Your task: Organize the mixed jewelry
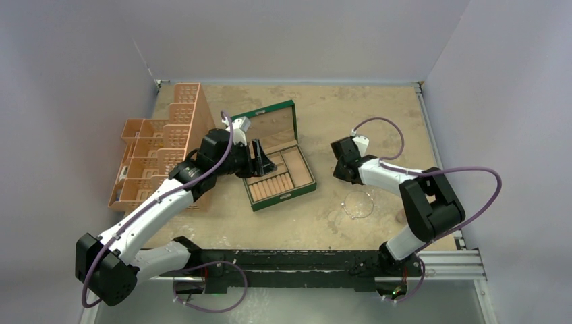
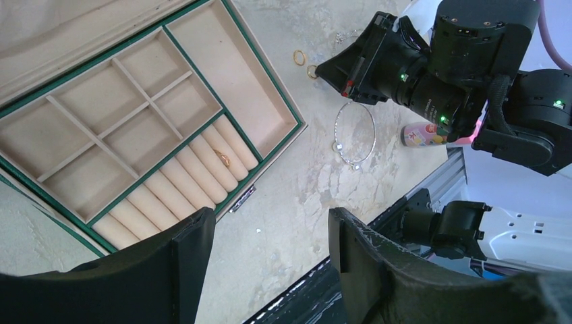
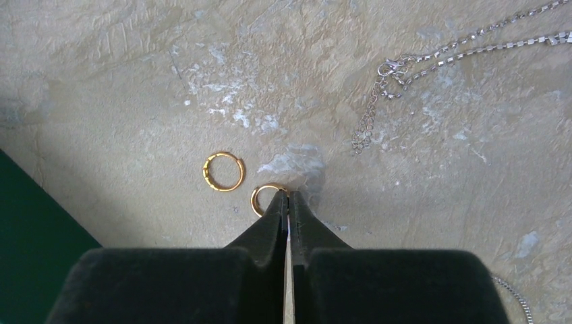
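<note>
Right wrist view first: the right gripper [image 3: 288, 197] has its 2 black fingers pressed tight together, only a hairline slit between them, and the tips are nipped onto the rim of the pinched gold ring [image 3: 262, 196], which lies on the mottled tan table [image 3: 135, 81]. Just to its left sits the loose gold ring [image 3: 223, 171], close by but not touching. Up at the top right runs the glittery silver chain [image 3: 465, 47], doubled back on itself, its fine clasp end trailing down toward the middle of the view, clear of both rings.

Over to the left wrist camera: the left gripper [image 2: 270, 250] is partly open with nothing between its fingers, hanging above the table beside the front corner of the open green box [image 2: 222, 67]. 1 stored gold ring [image 2: 224, 159] is tucked between the tan rolls of the ring row; the square and long compartments show only bare lining. Beyond the box corner lies the thin silver wire hoop [image 2: 336, 135], flat on the table, and just past it the small pink cylinder [image 2: 419, 135] lies on its side near the table's edge rail.

From the top camera, the 2 arms are well apart: the left reaches over the box, the right is down at the table to the box's right, with the hoop nearer the bases. A stack of orange baskets [image 1: 162, 152] stands at the far left.
</note>
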Robot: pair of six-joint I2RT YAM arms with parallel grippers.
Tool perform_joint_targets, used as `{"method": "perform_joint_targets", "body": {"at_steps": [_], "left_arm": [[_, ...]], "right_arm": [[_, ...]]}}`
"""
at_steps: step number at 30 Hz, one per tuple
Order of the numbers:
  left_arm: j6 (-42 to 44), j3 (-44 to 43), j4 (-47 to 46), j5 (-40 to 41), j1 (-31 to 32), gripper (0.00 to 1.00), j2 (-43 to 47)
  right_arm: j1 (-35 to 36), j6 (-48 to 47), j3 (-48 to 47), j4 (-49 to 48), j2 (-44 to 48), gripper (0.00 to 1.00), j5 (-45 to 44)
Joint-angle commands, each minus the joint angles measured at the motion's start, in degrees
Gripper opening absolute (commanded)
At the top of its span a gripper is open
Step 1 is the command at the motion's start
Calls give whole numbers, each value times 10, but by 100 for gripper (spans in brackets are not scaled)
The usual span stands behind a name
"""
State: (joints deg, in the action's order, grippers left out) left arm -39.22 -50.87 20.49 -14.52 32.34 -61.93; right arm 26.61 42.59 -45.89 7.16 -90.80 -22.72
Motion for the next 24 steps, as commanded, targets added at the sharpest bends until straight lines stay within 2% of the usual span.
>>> {"method": "perform_joint_targets", "body": {"at_steps": [1,5,11,16,21,24], "left_arm": [[2,-9,-21,-7,3,62,-2],[-27,-10,-34,-39,3,62,-13],[-93,-15,-90,-127,3,62,-45],[-121,-20,-118,-133,2,69,-78],[-149,-15,-147,-124,2,74,-89],[-180,6,-163,-108,2,60,-82]], "right_arm": [[-1,-3,-3,-7,3,0,-4],[-1,-20,1,-32,53,0,-10],[1,-49,11,-76,143,0,53],[15,-67,12,-118,190,0,125],[75,-83,16,-166,220,0,167],[115,-88,19,-194,217,0,197]]}}
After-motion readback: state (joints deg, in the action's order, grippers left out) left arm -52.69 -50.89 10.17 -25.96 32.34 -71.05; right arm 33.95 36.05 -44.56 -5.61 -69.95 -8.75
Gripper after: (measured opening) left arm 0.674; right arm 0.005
